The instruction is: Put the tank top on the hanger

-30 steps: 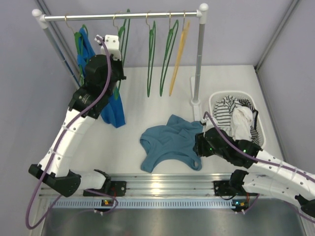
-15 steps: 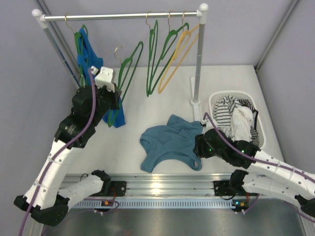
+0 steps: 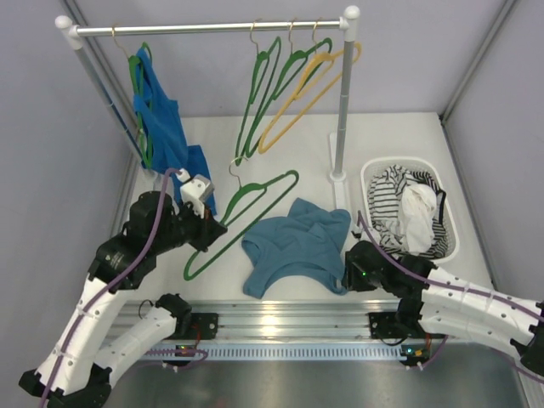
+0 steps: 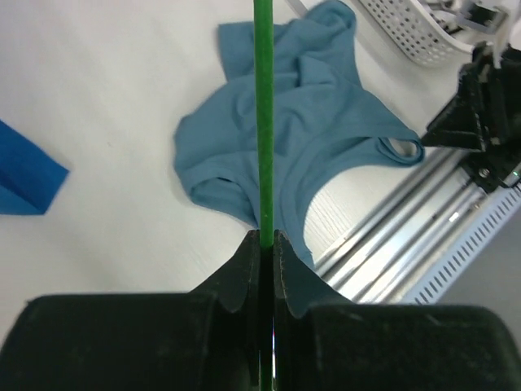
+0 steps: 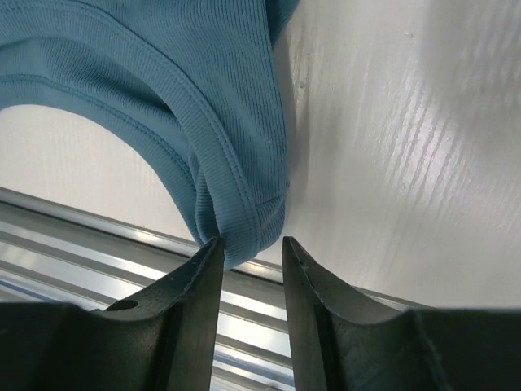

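White table (image 3: 382, 136) below: my left gripper (image 4: 266, 238) clamped the hanger (image 4: 260, 122) left of the tank top (image 3: 293, 246); my right gripper (image 5: 251, 244) sat parted at its near strap.

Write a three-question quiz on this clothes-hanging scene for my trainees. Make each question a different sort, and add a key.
1. True or false: the left arm's fingers are shut on the green hanger.
2. Where does the tank top lie?
A. flat on the table
B. inside the basket
C. draped over the rail
3. Name the colour of the odd hanger on the rail.

Key: 1 true; 2 A; 3 yellow.
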`<state>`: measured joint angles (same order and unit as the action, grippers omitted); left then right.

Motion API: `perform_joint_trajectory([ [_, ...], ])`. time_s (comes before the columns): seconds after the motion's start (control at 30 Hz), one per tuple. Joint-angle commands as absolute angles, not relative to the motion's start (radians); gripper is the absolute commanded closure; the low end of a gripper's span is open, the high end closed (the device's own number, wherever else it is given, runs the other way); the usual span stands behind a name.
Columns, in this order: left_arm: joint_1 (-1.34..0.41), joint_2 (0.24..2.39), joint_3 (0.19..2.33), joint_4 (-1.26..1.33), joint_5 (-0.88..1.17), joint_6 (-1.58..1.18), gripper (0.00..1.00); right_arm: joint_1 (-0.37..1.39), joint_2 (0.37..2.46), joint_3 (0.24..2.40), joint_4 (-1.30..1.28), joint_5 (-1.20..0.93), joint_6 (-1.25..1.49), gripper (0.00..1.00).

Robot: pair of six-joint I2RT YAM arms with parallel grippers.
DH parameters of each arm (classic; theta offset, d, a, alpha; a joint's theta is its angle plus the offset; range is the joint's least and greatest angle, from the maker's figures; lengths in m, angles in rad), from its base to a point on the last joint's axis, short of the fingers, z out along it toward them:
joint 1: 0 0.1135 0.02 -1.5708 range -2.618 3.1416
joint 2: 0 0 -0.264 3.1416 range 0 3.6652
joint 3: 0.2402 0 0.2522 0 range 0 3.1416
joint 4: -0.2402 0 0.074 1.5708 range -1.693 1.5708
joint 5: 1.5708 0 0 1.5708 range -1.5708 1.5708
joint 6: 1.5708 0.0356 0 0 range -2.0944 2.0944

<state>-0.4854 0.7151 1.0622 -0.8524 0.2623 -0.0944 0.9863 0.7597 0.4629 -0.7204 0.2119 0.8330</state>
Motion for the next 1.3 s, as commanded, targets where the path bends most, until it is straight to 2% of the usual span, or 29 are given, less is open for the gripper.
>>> perform_joint_trajectory([
  [0.0,-0.486,0.704,1.051,-0.865,0.423,-0.137,1.0,1.009,0.768,0.457,-0.655,0.198,0.905,0.65],
  [0.33,-0.546,0.709,1.008,-0.879,0.48,-0.163,1.0,1.028,0.876,0.508,-0.65,0.25,0.916,0.66],
  [0.4,-0.572,0.715,1.014,-0.896,0.489,-0.161,1.0,1.028,0.876,0.512,-0.664,0.265,0.925,0.7],
  [0.43,-0.581,0.727,1.017,-0.899,0.495,-0.161,1.0,1.028,0.873,0.523,-0.67,0.282,0.928,0.77],
  [0.53,-0.629,0.744,1.019,-0.902,0.515,-0.158,1.0,1.028,0.873,0.554,-0.698,0.323,0.939,0.88],
  [0.73,-0.736,0.788,1.026,-0.92,0.457,-0.147,1.0,1.028,0.937,0.646,-0.749,0.389,0.93,0.96],
  [0.9,-0.759,0.808,1.038,-0.93,0.434,-0.141,1.0,1.025,1.011,0.68,-0.764,0.419,0.919,0.96],
  [1.03,-0.765,0.818,1.039,-0.936,0.423,-0.143,1.0,1.02,1.042,0.672,-0.759,0.402,0.922,0.8],
  [1.13,-0.773,0.816,1.039,-0.942,0.429,-0.144,1.0,1.022,1.025,0.647,-0.747,0.39,0.937,0.75],
  [1.27,-0.778,0.816,1.04,-0.95,0.448,-0.149,1.0,1.022,0.98,0.634,-0.775,0.379,0.965,0.74],
])
